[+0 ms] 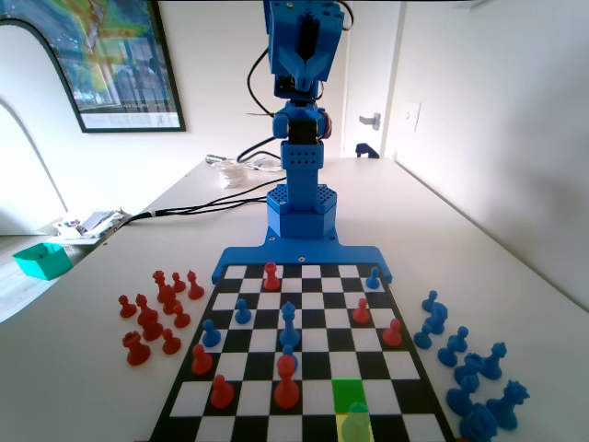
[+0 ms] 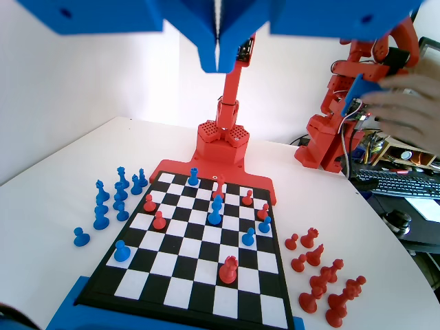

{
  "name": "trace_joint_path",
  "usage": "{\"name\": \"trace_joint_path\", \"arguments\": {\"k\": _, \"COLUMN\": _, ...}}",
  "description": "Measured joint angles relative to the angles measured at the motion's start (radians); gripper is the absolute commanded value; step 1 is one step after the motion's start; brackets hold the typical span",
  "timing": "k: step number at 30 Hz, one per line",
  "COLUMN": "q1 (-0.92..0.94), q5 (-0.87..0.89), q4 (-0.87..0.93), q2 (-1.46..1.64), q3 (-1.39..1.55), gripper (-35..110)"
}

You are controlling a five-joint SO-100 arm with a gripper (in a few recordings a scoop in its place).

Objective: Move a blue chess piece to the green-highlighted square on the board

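Blue chess piece [image 1: 355,423] sits at board [image 1: 405,368] near edge, 6 o'clock in fixed view, just below green-highlighted square [image 1: 347,394]. Gripper [image 2: 218,63] raised high, fingers pressed together. Judgement: spread fingers, descend straight over pawn head, avoid red pawn [image 1: 286,390].

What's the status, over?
Claw shut, empty, high above the board. Blue pawn on near-edge yellow square, beside green square. Nothing blocking.
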Motion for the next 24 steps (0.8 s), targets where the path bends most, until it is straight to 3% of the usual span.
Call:
{"name": "trace_joint_path", "arguments": {"k": 18, "q1": 0.000, "q5": 0.000, "q4": 0.000, "q2": 0.000, "q3": 0.000, "gripper": 1}}
{"name": "trace_joint_path", "arguments": {"k": 24, "q1": 0.000, "q5": 0.000, "q4": 0.000, "q2": 0.000, "q3": 0.000, "gripper": 8}}
